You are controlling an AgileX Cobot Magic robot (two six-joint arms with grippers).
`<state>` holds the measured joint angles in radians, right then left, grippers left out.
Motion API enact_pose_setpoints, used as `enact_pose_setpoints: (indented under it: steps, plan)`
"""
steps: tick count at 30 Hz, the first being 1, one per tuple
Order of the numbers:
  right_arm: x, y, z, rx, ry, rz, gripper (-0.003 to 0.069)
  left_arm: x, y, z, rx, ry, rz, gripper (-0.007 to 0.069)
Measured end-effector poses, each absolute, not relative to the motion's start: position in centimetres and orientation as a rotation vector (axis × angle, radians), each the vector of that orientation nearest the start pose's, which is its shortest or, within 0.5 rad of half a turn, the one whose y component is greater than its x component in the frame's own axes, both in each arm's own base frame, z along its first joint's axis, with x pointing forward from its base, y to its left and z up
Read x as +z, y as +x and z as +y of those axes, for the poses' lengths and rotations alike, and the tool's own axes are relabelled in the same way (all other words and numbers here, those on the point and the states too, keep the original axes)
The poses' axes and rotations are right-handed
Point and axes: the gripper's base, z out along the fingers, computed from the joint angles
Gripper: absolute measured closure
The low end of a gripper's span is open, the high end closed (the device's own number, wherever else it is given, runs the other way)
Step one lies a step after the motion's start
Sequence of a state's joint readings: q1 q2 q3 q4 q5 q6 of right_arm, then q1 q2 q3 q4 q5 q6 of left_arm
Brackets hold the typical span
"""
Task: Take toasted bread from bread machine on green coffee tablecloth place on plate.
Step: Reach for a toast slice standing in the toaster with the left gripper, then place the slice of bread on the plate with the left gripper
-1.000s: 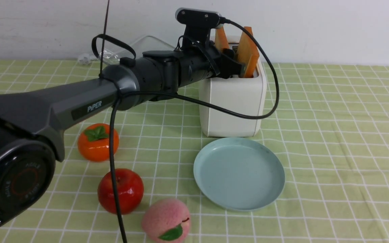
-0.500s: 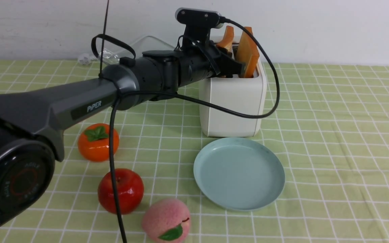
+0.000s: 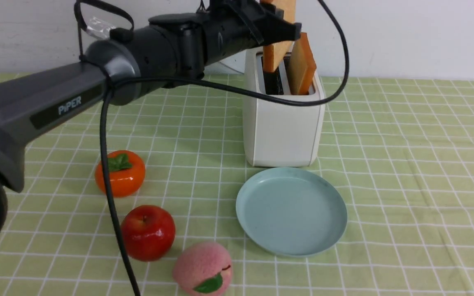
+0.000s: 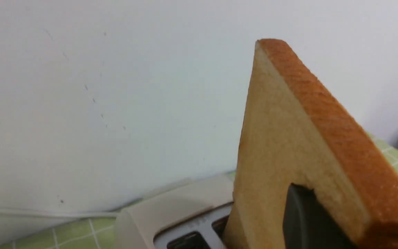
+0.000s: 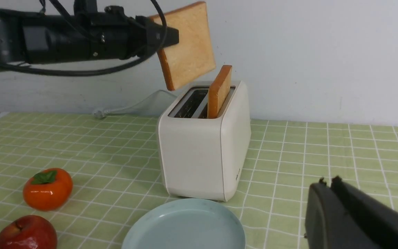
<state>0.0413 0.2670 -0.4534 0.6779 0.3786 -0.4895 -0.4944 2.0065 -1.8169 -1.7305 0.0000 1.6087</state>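
Aloft, toast slice [image 5: 188, 45] in left claw [image 5: 171, 36] — above bread machine [image 5: 199, 159]

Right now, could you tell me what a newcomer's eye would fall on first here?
The slice of toast clamped in the left tool hangs in the air above the white toaster at the back of the cloth. A second slice stands in the toaster's right slot, and the pale blue plate lies bare just in front.

Two toast slices [image 3: 302, 65], one toaster [image 3: 282, 123], one plate [image 3: 290, 209], three fruits [image 3: 148, 232]
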Motion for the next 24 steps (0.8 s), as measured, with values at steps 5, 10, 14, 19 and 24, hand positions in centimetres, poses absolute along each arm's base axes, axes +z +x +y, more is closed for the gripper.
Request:
enact_pose_setpoints:
  steps: [5, 10, 14, 19, 24]
  plan:
    - [32.1, 6.1, 2.4, 0.337, -0.092, 1.603, 0.0638, 38.7, 42.0, -22.8, -0.494, 0.310, 1.586, 0.0525]
    - [32.1, 6.1, 2.3, 0.336, -0.091, 1.601, 0.0638, 42.6, 39.3, -21.7, -0.538, 0.318, 1.505, 0.0525]
    - [32.2, 6.1, 2.3, 0.334, -0.089, 1.597, 0.0638, 42.9, 36.4, -21.0, -0.646, 0.344, 1.522, 0.0525]
    - [32.2, 6.1, 2.3, 0.334, -0.088, 1.596, 0.0638, 40.4, 32.7, -21.2, -0.893, 0.434, 1.619, 0.0525]
    - [32.2, 6.1, 2.3, 0.333, -0.088, 1.596, 0.0634, 34.6, 29.9, -22.1, -1.165, 0.548, 1.917, 0.0525]
